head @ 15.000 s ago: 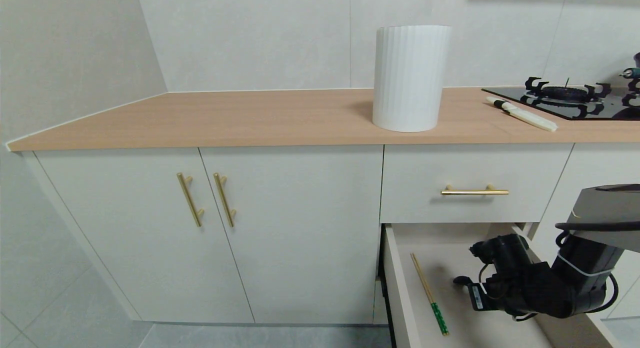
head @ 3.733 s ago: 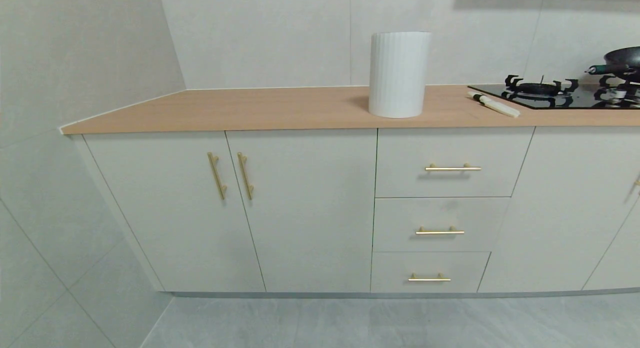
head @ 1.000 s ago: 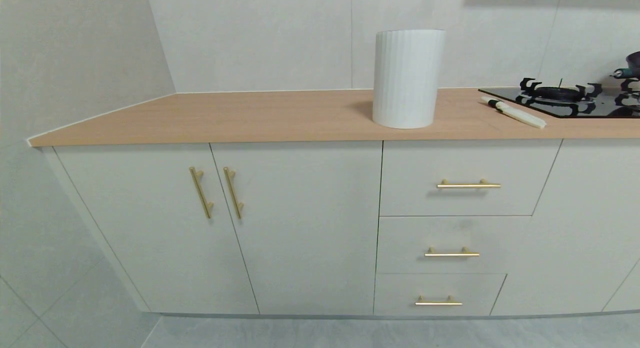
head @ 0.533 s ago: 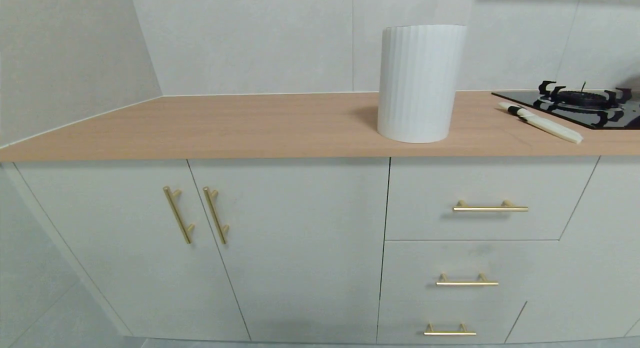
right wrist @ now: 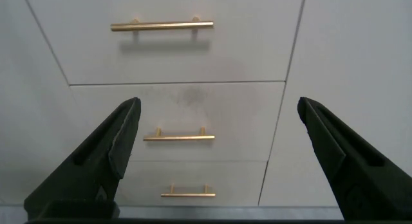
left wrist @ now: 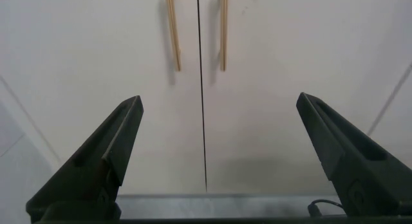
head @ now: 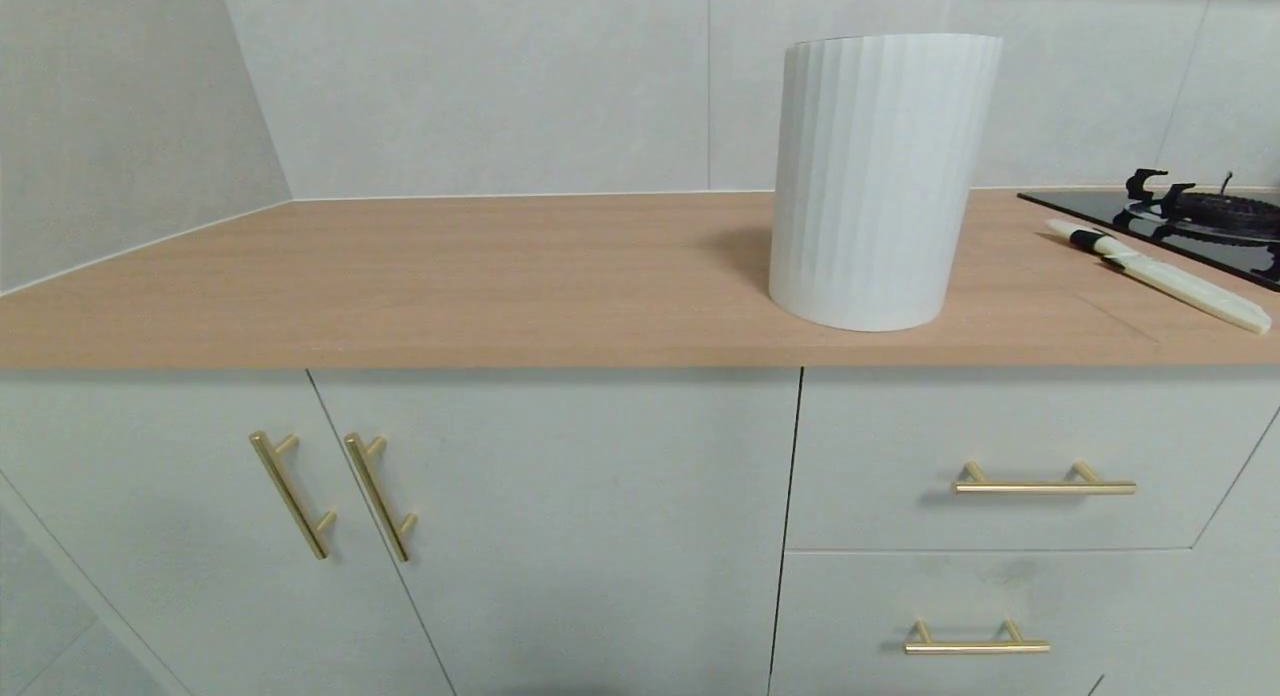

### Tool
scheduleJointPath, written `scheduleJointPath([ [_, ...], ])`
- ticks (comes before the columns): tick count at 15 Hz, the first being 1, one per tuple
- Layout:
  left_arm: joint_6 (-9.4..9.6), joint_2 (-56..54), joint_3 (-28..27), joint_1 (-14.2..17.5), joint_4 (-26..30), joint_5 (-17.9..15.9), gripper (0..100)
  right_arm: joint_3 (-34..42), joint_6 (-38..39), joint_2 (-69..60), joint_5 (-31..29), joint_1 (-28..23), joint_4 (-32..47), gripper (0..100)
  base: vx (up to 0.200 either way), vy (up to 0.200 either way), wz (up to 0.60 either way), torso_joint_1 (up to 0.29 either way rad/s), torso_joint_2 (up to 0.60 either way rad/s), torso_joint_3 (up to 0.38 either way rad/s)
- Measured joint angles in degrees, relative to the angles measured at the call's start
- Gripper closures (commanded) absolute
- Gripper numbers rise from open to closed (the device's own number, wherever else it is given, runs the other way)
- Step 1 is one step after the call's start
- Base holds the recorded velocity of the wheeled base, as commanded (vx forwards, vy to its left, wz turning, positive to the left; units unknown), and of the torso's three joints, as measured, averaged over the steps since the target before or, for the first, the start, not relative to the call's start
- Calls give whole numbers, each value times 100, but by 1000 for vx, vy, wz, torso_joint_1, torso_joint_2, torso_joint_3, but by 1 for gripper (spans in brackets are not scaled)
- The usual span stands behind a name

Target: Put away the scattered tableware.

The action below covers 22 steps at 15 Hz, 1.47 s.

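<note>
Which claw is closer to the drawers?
Right. The right gripper, open, points straight at the drawers; the left gripper, also open, points at the double doors beside them.

The countertop is matt, smooth wood-grain. The ribbed white canister has a matt, fluted wall. Cabinet doors and drawer fronts are smooth matt off-white, with brushed brass-coloured metal handles. The cream knife looks like smooth plastic. The hob is glossy black glass under a dull black metal grate.
</note>
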Motion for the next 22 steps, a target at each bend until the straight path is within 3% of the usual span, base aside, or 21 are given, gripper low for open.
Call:
scheduleJointPath([
  [4, 33, 0, 0, -2, -2, 0, 0, 0, 0, 2, 0, 0, 0, 0, 0, 0, 0, 0, 0, 0],
  [13, 38, 0, 0, -2, -4, -5, 0, 0, 6, 2, 0, -2, 0, 0, 0, -200, 0, 4, 1, 2],
  [18, 9, 0, 0, -9, -4, 0, 0, 0, 13, 2, -1, -2, 0, 0, 0, 0, 0, 0, 0, 0],
  [22, 2, 0, 0, -2, -6, 0, 0, 0, 9, 2, -6, -2, 0, 0, 200, 0, 0, -1, 2, 4],
])
